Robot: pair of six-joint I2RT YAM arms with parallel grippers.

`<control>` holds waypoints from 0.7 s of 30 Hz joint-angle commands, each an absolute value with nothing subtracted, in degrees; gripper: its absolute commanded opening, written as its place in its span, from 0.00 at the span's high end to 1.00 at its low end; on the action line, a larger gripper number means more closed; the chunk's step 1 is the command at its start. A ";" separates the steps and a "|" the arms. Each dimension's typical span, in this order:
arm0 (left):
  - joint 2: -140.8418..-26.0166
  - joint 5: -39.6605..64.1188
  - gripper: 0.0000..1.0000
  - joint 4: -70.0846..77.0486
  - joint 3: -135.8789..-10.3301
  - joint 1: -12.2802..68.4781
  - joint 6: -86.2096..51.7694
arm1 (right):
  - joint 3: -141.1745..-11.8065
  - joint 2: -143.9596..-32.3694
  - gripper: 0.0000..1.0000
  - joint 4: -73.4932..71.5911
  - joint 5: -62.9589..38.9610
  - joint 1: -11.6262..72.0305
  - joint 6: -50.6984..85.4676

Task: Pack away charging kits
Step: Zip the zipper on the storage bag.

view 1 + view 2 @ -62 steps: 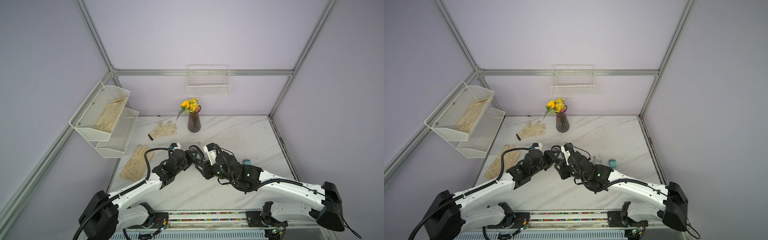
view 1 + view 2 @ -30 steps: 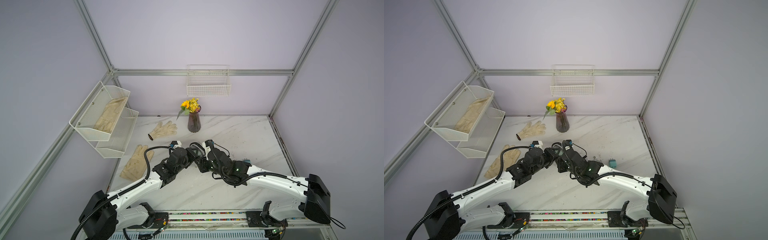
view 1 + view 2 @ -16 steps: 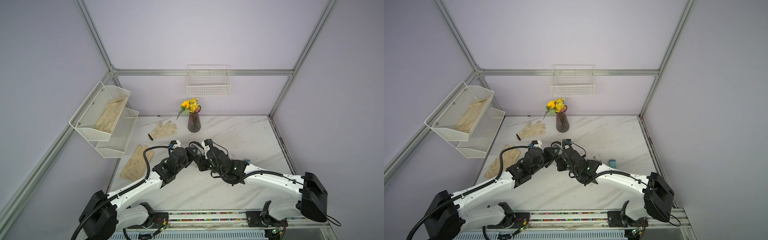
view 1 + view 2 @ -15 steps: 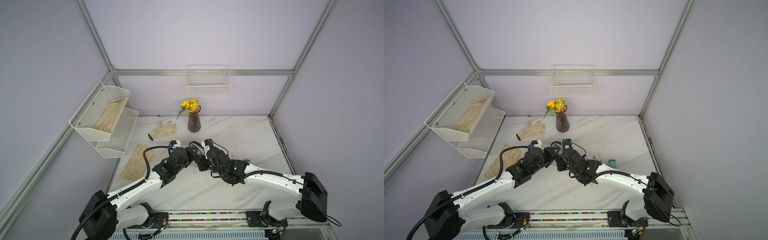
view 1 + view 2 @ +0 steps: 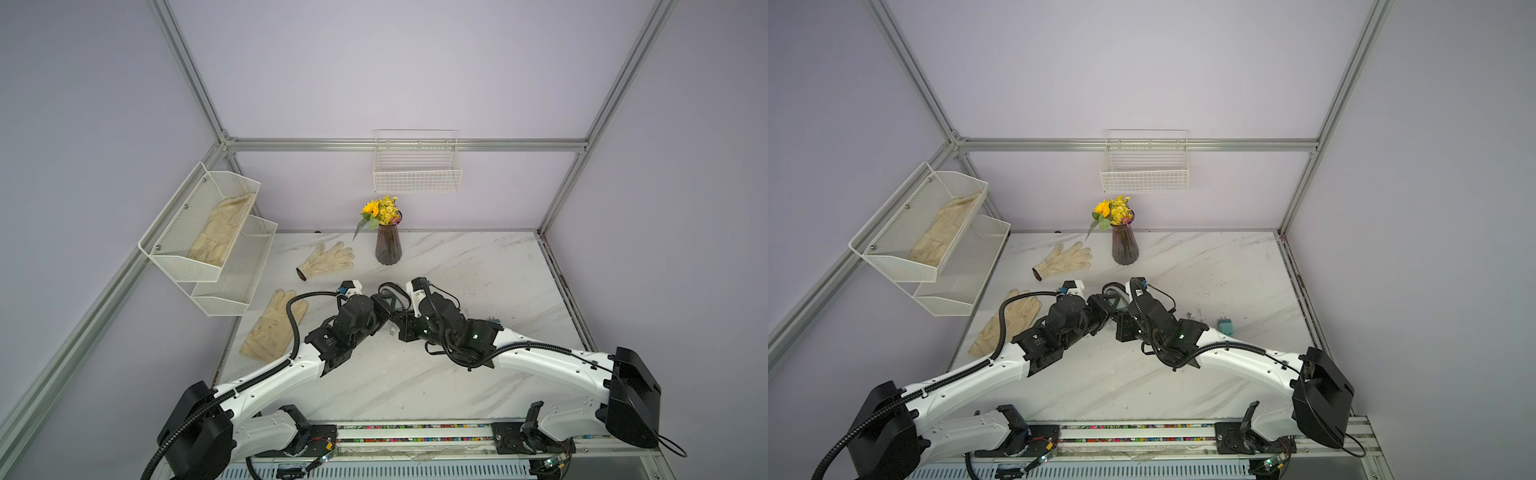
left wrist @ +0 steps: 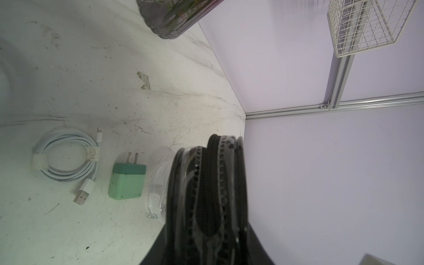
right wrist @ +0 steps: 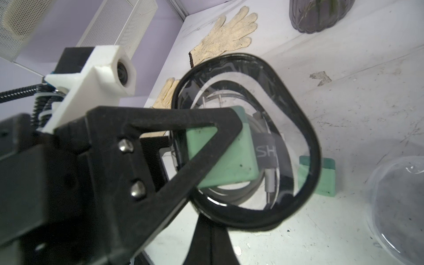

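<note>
Both on clear case [image 7: 285, 107]: left gripper [image 6: 206, 179] clamps, right gripper [image 7: 207, 226] pinches shut.

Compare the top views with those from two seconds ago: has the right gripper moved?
Yes. The right gripper has shifted toward the vase and away from the teal plug adapter.

Lilac walls [image 5: 395, 75], aluminium frame [image 5: 311, 144], wire basket [image 5: 417, 180] hung behind; tabletop [image 5: 478, 266] apparently marble, scuffed.
</note>
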State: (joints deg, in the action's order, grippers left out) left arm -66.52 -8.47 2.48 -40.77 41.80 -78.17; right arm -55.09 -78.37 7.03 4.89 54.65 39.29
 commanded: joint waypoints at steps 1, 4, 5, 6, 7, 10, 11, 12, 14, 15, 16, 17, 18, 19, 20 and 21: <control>-63.36 -8.17 0.79 3.57 -45.00 41.51 -75.69 | -52.58 -76.20 1.00 9.21 3.67 51.04 37.46; -62.98 -7.44 0.84 1.90 -45.37 40.80 -75.10 | -52.06 -75.87 1.00 10.43 2.14 50.27 35.52; -62.93 -7.16 0.86 1.76 -45.36 40.62 -74.99 | -51.95 -75.69 1.00 10.52 1.91 50.27 35.10; -62.80 -6.89 0.87 1.76 -45.25 40.39 -74.82 | -51.92 -75.51 1.00 10.77 1.68 50.21 34.83; -62.67 -6.62 0.89 1.61 -45.08 40.13 -74.69 | -51.94 -75.46 1.00 11.17 1.34 50.23 34.51; -62.19 -6.64 0.95 1.97 -44.46 39.60 -74.18 | -51.31 -74.53 1.00 12.29 0.70 50.20 33.97; -61.94 -6.64 0.96 2.36 -44.09 39.34 -74.03 | -51.02 -74.05 1.00 12.59 0.55 50.22 33.78; -61.68 -6.59 0.97 2.70 -43.65 39.13 -73.86 | -50.42 -73.25 1.00 12.59 0.18 50.26 33.45; -61.44 -6.05 0.98 2.92 -43.18 38.61 -73.34 | -49.48 -72.10 1.00 13.12 0.15 50.26 33.31; -61.44 -5.61 0.98 3.14 -42.93 38.29 -73.07 | -49.19 -71.65 1.00 13.42 -0.09 50.27 32.94; -61.52 -4.97 0.98 3.44 -42.77 38.00 -72.76 | -49.05 -71.48 1.00 13.89 -0.32 50.21 32.58; -61.65 -4.40 0.98 4.04 -42.57 37.73 -72.54 | -48.96 -71.43 1.00 14.35 -0.44 50.21 32.29; -61.85 -3.78 0.98 4.39 -42.47 37.46 -72.34 | -48.87 -71.28 1.00 14.58 -0.89 50.23 31.90; -62.00 -3.32 0.98 4.74 -42.36 37.23 -72.14 | -48.76 -71.21 1.00 14.76 -1.21 50.27 31.56; -62.18 -2.82 0.98 5.23 -42.29 37.03 -71.81 | -48.88 -71.27 1.00 15.06 -1.13 50.26 31.42; -62.39 -1.96 0.98 5.94 -42.26 36.71 -71.45 | -48.95 -71.33 1.00 15.54 -0.78 50.25 31.29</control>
State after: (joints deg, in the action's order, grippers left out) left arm -63.24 -1.41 1.26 -40.77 38.83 -74.56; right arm -50.30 -72.10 8.99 -2.63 50.98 32.73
